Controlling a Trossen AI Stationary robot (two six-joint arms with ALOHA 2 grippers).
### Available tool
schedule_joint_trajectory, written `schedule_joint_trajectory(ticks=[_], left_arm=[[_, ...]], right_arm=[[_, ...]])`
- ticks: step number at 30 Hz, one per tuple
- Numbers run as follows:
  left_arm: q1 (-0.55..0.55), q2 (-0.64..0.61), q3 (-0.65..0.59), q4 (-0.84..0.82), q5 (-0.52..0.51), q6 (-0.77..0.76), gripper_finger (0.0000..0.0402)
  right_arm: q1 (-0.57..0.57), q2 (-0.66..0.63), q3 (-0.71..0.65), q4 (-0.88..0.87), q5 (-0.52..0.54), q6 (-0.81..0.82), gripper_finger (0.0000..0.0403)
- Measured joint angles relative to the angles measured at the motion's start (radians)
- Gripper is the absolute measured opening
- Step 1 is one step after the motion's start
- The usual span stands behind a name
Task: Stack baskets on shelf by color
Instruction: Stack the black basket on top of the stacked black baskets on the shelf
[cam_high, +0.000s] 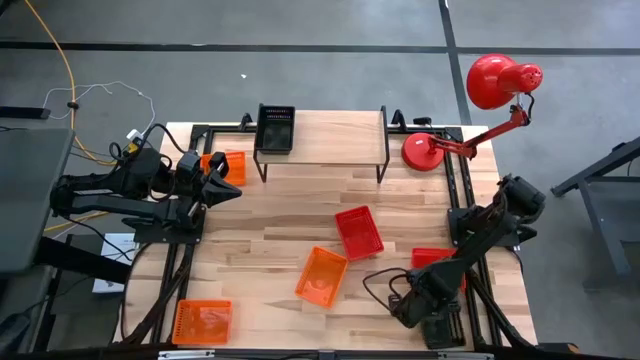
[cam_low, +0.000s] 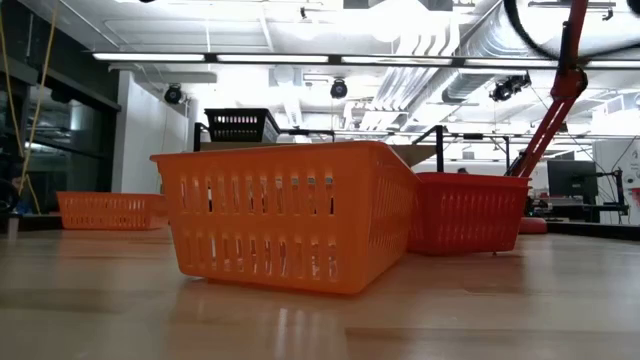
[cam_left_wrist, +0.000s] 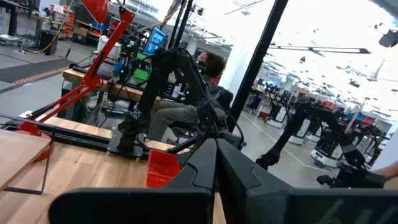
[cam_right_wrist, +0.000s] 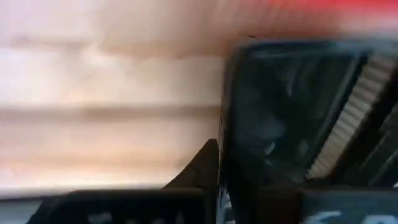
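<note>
At upper centre of the high view, one black basket (cam_high: 275, 128) sat on the shelf (cam_high: 340, 128) (orange and red baskets remained scattered on the table (cam_high: 270, 240)); the left gripper's jaws were shut, the right's nearly shut.

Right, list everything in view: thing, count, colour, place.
Black baskets: two. One on the shelf's left end, one at the right pincer.
Orange baskets: three. One by the left pincer, one mid-table, one at the near left corner.
Red baskets: two. One mid-table, one partly under the right arm.
Shelf: one, light wood on black legs, along the table's far edge.
Desk lamp: one, red, far right corner.
Table: one, light wood.
Person: one, seated beyond the table, seen in the left wrist view.
Left pincer: dark, shut, at the left edge beside an orange basket.
Right pincer: dark, low at the near right corner.
</note>
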Motion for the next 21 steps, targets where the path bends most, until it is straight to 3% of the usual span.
schedule_joint_trajectory(ticks=[5, 12, 15, 21], left_arm=[[0.000, -0.001, 0.000, 0.001, 0.000, -0.023, 0.0000], [0.000, -0.002, 0.000, 0.001, 0.000, -0.023, 0.0000], [0.000, -0.002, 0.000, 0.001, 0.000, -0.023, 0.0000], [0.000, -0.002, 0.000, 0.018, 0.000, -0.047, 0.0000]], right_arm=[[-0.007, -0.134, 0.000, 0.113, 0.011, -0.101, 0.0004], [-0.074, -0.318, 0.000, 0.424, 0.042, -0.346, 0.0002], [-0.162, -0.352, 0.016, 0.511, 0.082, -0.540, 0.0001], [-0.444, -0.315, 0.177, 0.513, 0.061, -1.109, 0.0001]])
